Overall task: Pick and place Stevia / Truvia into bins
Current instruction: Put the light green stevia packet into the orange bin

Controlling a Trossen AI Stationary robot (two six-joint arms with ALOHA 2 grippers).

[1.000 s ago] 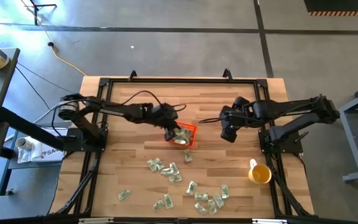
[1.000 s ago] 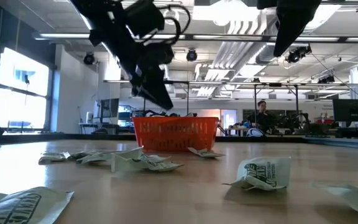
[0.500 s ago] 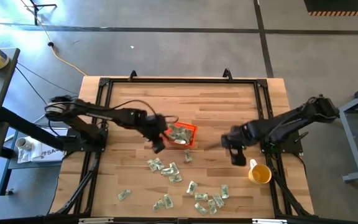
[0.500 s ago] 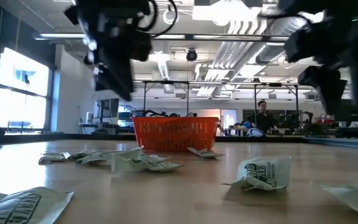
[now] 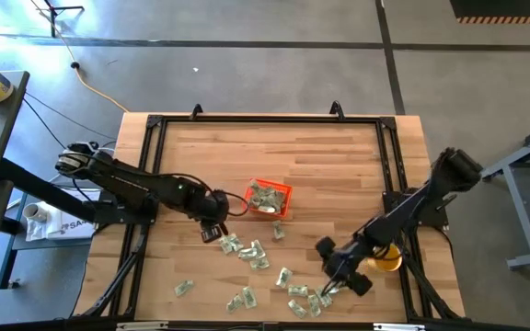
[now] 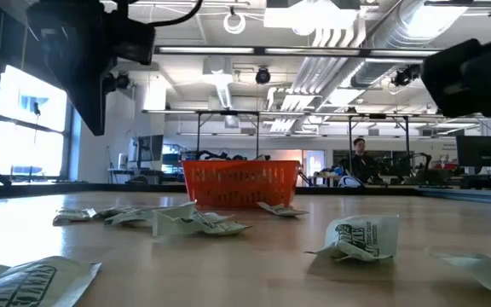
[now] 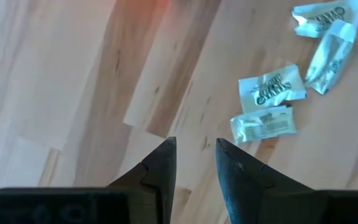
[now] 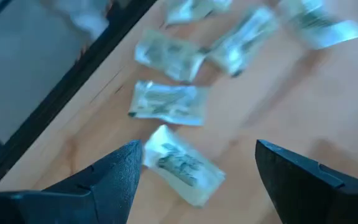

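Note:
The orange bin stands mid-table with several Stevia sachets inside; in the low view the bin shows beyond loose sachets. Other sachets lie flat on the wood in a middle cluster and a near cluster. My left gripper hovers just left of the middle cluster, its fingers a little apart over bare wood, two sachets ahead of it. My right gripper is wide open over the near cluster, with a sachet below the gap between its fingers.
A yellow cup stands near the table's right edge, partly behind my right arm. A lone sachet lies near the left front, another just in front of the bin. A black frame rail runs close beside the near cluster.
My left gripper has moved from above the bin toward the table's near-left to beside the middle cluster, at the same height. My right gripper has swung from the table's middle right toward the near edge and dropped over the near cluster. The sachets and the bin have stayed put.

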